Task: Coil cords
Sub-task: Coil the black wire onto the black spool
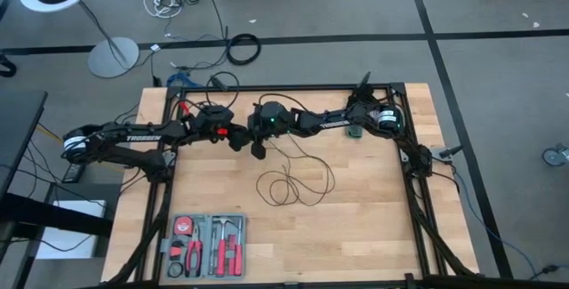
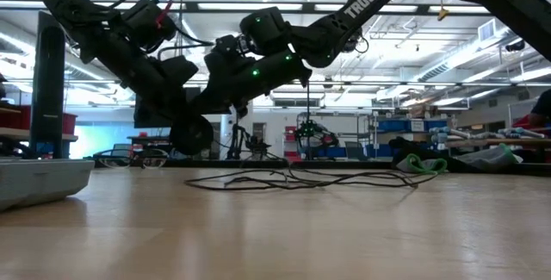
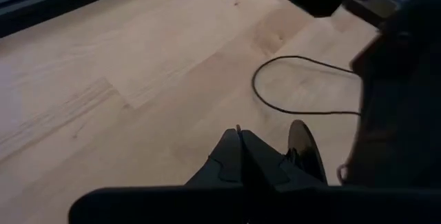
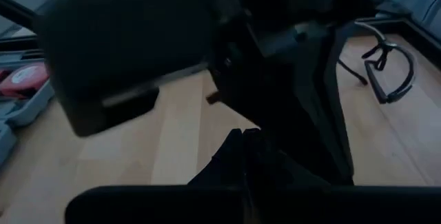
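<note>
One thin black cord (image 1: 293,180) lies on the wooden table (image 1: 373,227), gathered into a few loose overlapping loops. The bundle's long axis runs roughly across the table from side to side, with a tail strand leading up from the loops toward the two pincers. Seen from table height, the cord (image 2: 301,178) lies flat on the surface as a low, wide tangle. Its end piece cannot be made out.

Two arms meet above the rear middle of the table. The left pincer (image 1: 238,138) is clenched, its fingers (image 3: 238,156) pressed together with nothing seen between them; one curved loop of cord (image 3: 296,86) lies on the wood just ahead of it. The right pincer (image 1: 258,149) is also clenched, its tips (image 4: 242,148) together and grasping nothing visible; it sits just beside the left pincer, with the other arm's body filling most of its wrist view. The cord's loops lie in front of both pincers, toward the near edge of the table, apart from the fingers of each.

One grey tool tray (image 1: 206,245) holding red-handled tools rests near the front left corner, well apart from both pincers and from the cord. One thick black cable ring (image 1: 243,49) lies on the floor beyond the table.
</note>
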Tool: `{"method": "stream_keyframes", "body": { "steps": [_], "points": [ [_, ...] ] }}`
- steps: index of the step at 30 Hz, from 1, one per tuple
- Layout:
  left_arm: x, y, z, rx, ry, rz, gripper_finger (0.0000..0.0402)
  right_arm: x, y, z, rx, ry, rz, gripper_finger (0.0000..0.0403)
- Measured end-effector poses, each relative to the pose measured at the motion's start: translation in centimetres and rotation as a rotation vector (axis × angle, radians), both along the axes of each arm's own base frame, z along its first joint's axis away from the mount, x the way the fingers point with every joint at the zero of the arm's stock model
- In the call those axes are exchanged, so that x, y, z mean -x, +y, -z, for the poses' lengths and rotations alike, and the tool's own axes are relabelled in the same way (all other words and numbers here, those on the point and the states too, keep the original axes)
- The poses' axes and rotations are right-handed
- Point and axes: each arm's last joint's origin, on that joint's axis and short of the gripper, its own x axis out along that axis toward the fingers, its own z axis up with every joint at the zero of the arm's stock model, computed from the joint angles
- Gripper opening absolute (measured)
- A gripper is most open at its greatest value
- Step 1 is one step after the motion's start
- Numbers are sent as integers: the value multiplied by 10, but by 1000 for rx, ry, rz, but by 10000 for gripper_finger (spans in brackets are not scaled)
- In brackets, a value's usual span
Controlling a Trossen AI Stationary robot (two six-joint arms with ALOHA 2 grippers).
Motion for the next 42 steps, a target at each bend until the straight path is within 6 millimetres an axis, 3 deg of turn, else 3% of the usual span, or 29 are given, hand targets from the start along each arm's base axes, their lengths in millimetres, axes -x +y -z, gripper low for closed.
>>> {"method": "stream_keyframes", "body": {
  "steps": [16,26,32,42],
  "points": [
    [4,-2,6,37,75,27,0,15,-12,-5,-6,170,108,5],
    [8,-4,11,64,125,35,0,34,-20,13,-65,418,164,76],
    [8,-4,11,59,117,27,0,34,-10,16,-82,460,134,120],
    [11,-4,13,51,169,-7,0,52,-17,28,-140,654,160,120]
  ]
}}
